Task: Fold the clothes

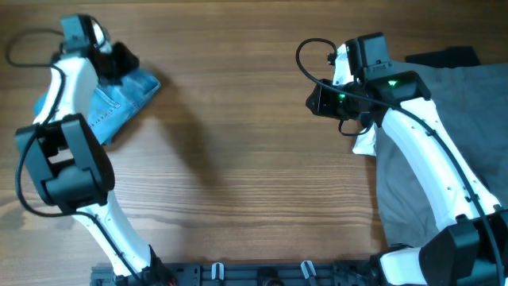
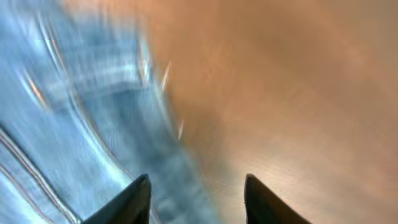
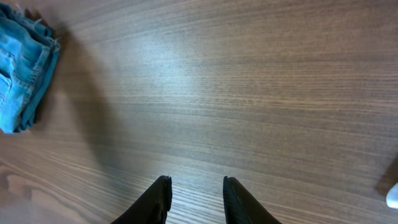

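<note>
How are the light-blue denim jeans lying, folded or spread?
Folded: the light-blue denim jeans form a compact bundle, layered edges visible from the right wrist.

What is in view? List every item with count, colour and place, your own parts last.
jeans: one folded bundle, light blue, far left of the table
trousers: one, grey, spread at the right edge
black piece: one, black, far right corner, beside the trousers
white piece: one, white, at the trousers' left edge
table: one, brown wood
left pincer: one, black, open, over the jeans' edge
right pincer: one, black, open, empty, over bare table
</note>
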Robot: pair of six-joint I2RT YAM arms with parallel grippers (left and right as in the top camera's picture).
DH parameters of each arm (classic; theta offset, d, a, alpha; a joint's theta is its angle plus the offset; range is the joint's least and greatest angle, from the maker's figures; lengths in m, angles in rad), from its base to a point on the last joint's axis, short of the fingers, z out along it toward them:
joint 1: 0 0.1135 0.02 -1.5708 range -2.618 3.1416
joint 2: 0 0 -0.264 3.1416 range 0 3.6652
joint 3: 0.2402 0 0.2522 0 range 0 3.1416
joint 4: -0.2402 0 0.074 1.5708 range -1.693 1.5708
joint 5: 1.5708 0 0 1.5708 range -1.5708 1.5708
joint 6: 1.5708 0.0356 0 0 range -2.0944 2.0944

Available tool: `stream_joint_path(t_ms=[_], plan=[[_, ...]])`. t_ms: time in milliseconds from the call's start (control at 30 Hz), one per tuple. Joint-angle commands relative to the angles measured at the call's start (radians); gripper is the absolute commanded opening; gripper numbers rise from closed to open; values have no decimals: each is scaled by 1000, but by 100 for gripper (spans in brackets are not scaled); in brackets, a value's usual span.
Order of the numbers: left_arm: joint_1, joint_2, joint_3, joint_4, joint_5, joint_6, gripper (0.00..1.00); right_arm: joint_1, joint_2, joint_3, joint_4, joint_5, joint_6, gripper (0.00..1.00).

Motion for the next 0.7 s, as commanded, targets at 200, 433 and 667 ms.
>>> stream_joint_path(t_ms=[200, 433, 667], plan=[[97, -215, 185, -694, -184, 2, 4, 3, -27, 0, -23, -1, -42, 40], [190, -213, -567, -32, -184, -197, 4, 3, -27, 0, -21, 16, -62, 41], [279, -212, -687, 682, -145, -196, 4, 3, -27, 0, 45, 18, -50, 43]])
